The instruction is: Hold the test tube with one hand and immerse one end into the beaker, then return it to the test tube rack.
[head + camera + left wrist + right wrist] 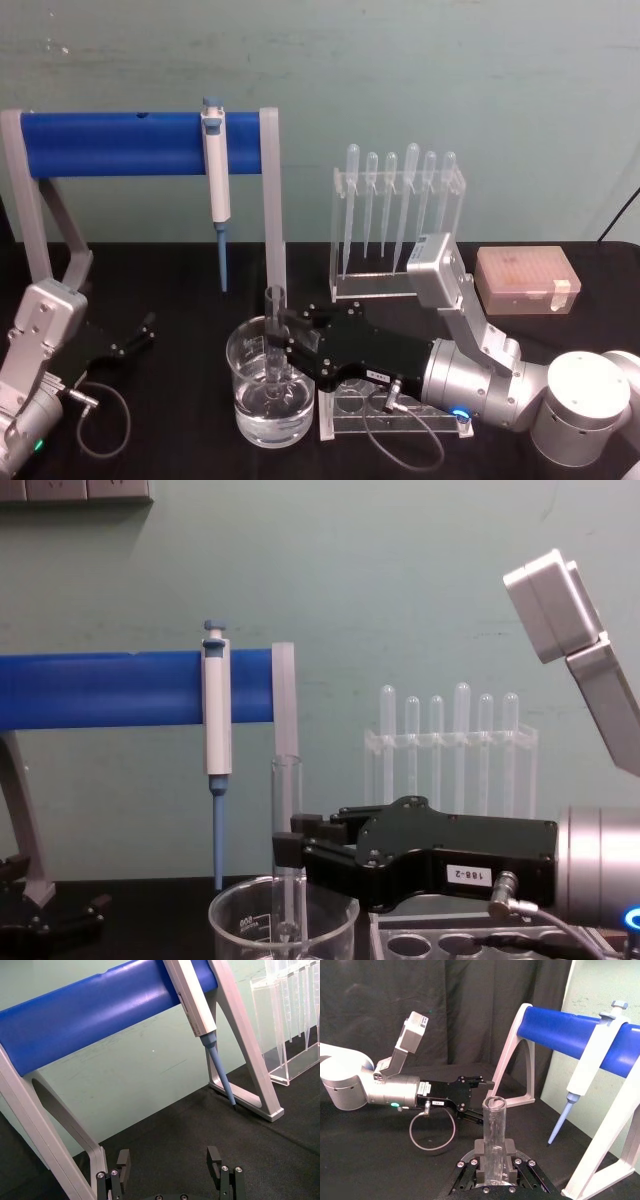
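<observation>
Right claw (279, 340) is clamped on the test tube (273, 303), pinching it at about mid-length. The tube stands upright. Its open rim is above the fingers and its lower part drops below them into the beaker (243, 350).

The beaker sits directly under the claw's tips, with clear liquid in its bottom. Through the glass I cannot tell whether the tube's rounded end reaches the liquid.

In the chest view the tube (287, 790) runs down inside the beaker (240, 905), and its bottom end is cut off at the frame edge.

The test tube rack (345, 408) lies on the surface beneath the claw's wrist, largely hidden by the arm.

Left claw (169, 1160) rests well off on the far side of the beaker, fingers spread, gripping nothing.
</observation>
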`<move>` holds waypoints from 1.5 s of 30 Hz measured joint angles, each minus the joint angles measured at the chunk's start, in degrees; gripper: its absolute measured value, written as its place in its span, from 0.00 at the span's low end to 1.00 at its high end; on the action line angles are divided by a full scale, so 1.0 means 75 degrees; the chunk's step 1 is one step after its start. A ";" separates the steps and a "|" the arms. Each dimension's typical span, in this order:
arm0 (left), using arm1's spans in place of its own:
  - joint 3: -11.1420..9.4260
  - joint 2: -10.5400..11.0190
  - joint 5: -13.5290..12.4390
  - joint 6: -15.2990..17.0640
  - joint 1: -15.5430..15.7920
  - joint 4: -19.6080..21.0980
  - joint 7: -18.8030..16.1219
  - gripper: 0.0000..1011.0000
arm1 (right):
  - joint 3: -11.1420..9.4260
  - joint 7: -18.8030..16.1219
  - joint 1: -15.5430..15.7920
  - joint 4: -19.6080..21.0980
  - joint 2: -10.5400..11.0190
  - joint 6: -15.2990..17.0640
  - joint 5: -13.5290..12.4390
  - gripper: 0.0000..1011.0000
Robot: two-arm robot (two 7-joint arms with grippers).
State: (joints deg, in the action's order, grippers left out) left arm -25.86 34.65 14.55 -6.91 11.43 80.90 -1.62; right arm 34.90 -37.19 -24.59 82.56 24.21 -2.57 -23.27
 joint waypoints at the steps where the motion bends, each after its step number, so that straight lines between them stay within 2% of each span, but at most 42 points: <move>1: 0.0000 0.0000 0.0000 0.0000 0.0000 0.0000 0.0000 0.99 | 0.0000 0.0000 -0.0001 0.0000 0.0000 0.0000 0.0000 0.24; 45: 0.0000 -0.0001 0.0000 0.0000 0.0000 0.0000 0.0000 0.99 | 0.0000 0.0008 -0.0003 0.0001 0.0000 0.0004 0.0001 0.24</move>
State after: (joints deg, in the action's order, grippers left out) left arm -25.86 34.64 14.55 -6.91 11.43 80.90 -1.62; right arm 34.90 -37.13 -24.61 82.57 24.21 -2.54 -23.26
